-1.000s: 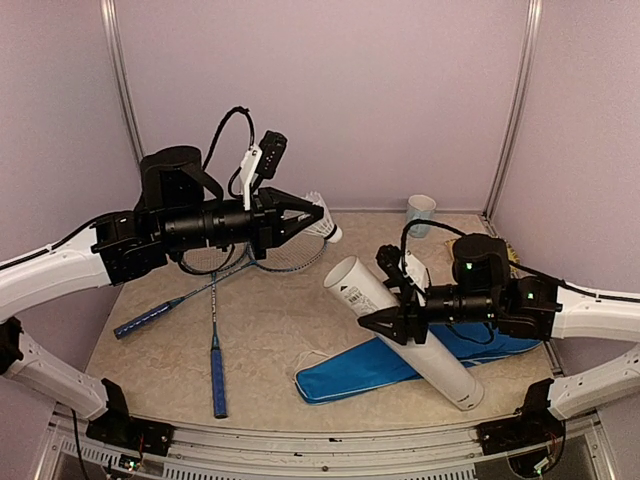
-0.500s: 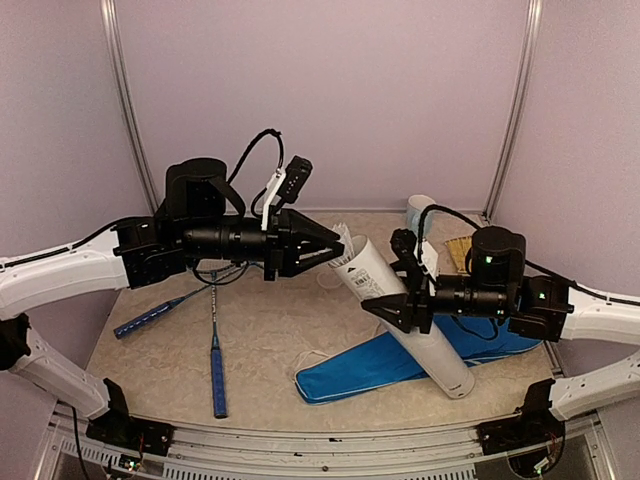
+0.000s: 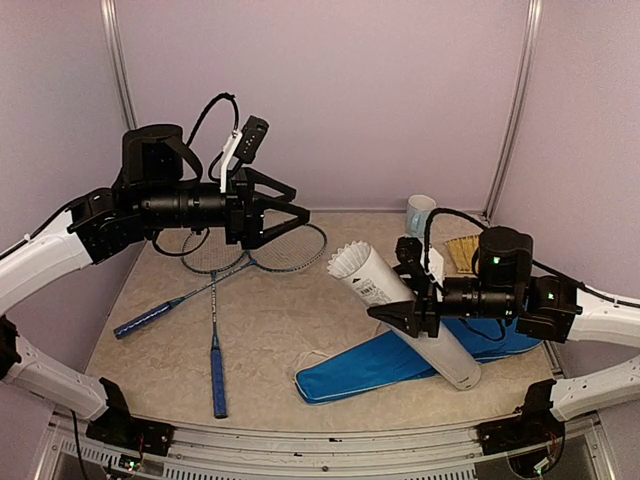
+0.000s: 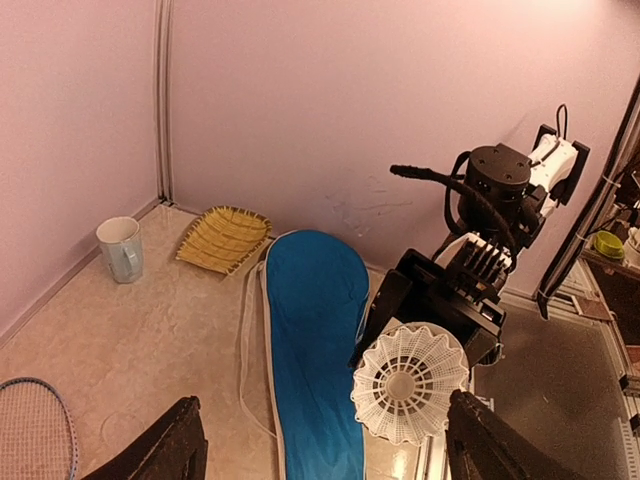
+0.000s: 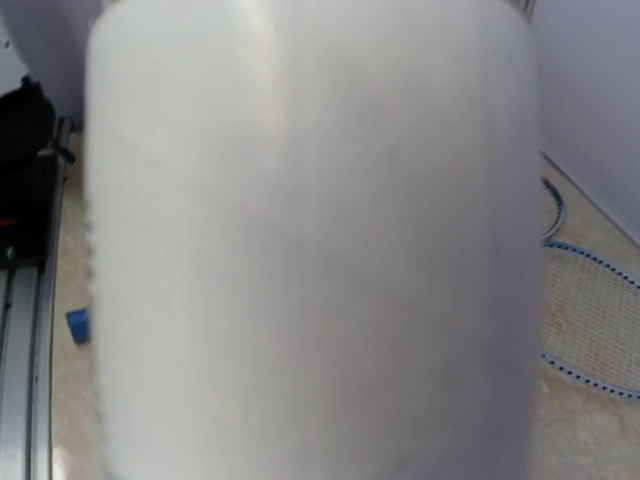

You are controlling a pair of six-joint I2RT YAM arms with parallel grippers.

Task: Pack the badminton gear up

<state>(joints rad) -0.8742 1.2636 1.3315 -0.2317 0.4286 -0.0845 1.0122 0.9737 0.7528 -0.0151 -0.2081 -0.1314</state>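
Observation:
My right gripper (image 3: 408,316) is shut on the long white tube (image 3: 415,325), holding it tilted with its open mouth up and to the left. A white shuttlecock (image 3: 350,263) sits in that mouth, feathers outward, and shows in the left wrist view (image 4: 408,383) too. Well to the left of the tube, my left gripper (image 3: 300,204) hangs open and empty. The tube (image 5: 300,250) fills the right wrist view and hides the fingers. Two rackets with blue handles (image 3: 150,317) (image 3: 217,375) lie crossed on the left. The blue cover (image 3: 370,368) lies under the tube.
A pale blue mug (image 3: 420,212) stands at the back wall and a straw-coloured tray (image 3: 462,250) lies beside it, behind my right arm. The racket heads (image 3: 285,250) lie below my left gripper. Walls close in the back and both sides.
My left gripper carried the shuttlecock to the tube's mouth, opened, left it there and drew back to the left. My right gripper kept hold of the tube.

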